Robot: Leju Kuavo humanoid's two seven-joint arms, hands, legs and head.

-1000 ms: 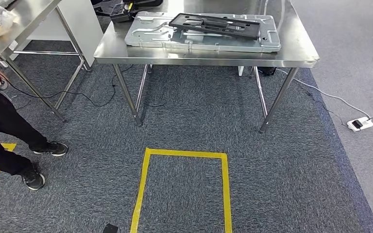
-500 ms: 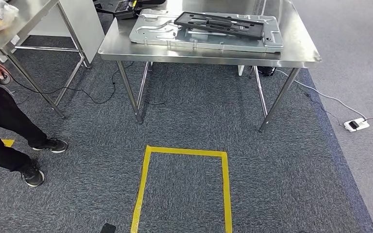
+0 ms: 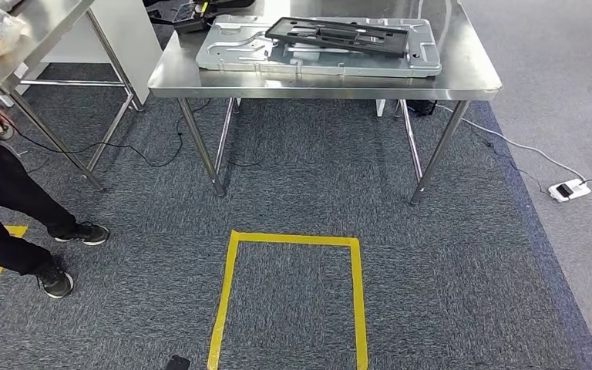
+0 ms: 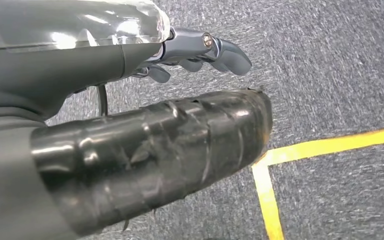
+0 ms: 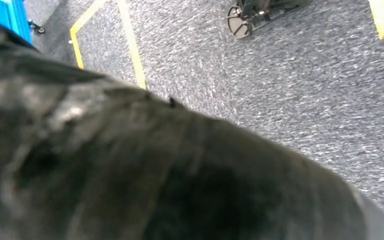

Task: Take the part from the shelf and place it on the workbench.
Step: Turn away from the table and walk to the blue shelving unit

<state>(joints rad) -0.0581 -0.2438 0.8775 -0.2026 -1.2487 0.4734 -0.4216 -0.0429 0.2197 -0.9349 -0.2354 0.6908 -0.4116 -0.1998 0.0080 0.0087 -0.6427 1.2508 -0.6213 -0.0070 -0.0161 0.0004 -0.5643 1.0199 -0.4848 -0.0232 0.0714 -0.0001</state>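
part: black frame (image 3: 338, 35) lies on the grey tray (image 3: 223, 48), far workbench (image 3: 462, 73) | we judge it light, stiff; grip its long edges | left hand (image 4: 190, 52) empty, fingers loosely apart | right hand (image 5: 145, 170): we cannot tell

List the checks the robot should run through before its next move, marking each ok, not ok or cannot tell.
1. Left hand free to grip: ok. The left hand holds nothing and hangs over the carpet.
2. Right hand free: cannot tell. The right hand is a dark blur.
3. Room on the workbench: not ok. A metal panel with a black frame on it covers most of the top.
4. Person out of the way: ok. They stand at the left, apart from the yellow tape box.
5. Power strip off the path: ok. It lies to the right of the bench.
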